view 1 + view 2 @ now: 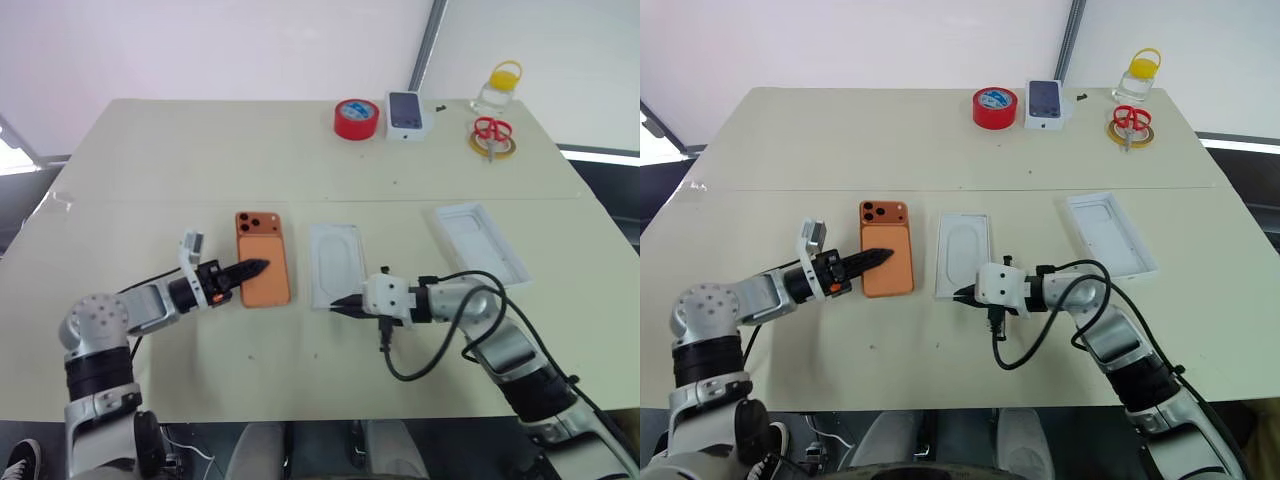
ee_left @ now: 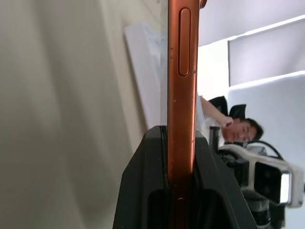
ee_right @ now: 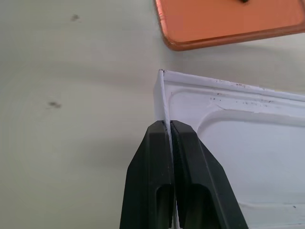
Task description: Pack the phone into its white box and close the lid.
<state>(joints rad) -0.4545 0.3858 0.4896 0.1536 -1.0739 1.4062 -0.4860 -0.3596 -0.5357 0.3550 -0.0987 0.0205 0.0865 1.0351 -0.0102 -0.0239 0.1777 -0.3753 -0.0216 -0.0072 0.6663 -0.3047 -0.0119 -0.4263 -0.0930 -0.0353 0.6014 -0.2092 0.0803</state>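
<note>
The orange phone (image 1: 265,262) lies back up, lenses at the far end, left of the table's centre. My left gripper (image 1: 256,267) reaches over its left long edge and is shut on it; the left wrist view has the phone's edge (image 2: 181,95) clamped between the black fingers. Just right of the phone lies the all-white box (image 1: 336,262), recess up. My right gripper (image 1: 341,303) is shut on the thin rim at its near corner (image 3: 167,125). The white lid (image 1: 480,245) lies open further right, apart from both grippers.
At the far edge stand a red tape roll (image 1: 356,118), a small white box printed with a phone (image 1: 407,112), a yellow-capped bottle (image 1: 497,90) and red scissors on a yellow tape ring (image 1: 491,137). A person (image 2: 243,129) is seen past the phone.
</note>
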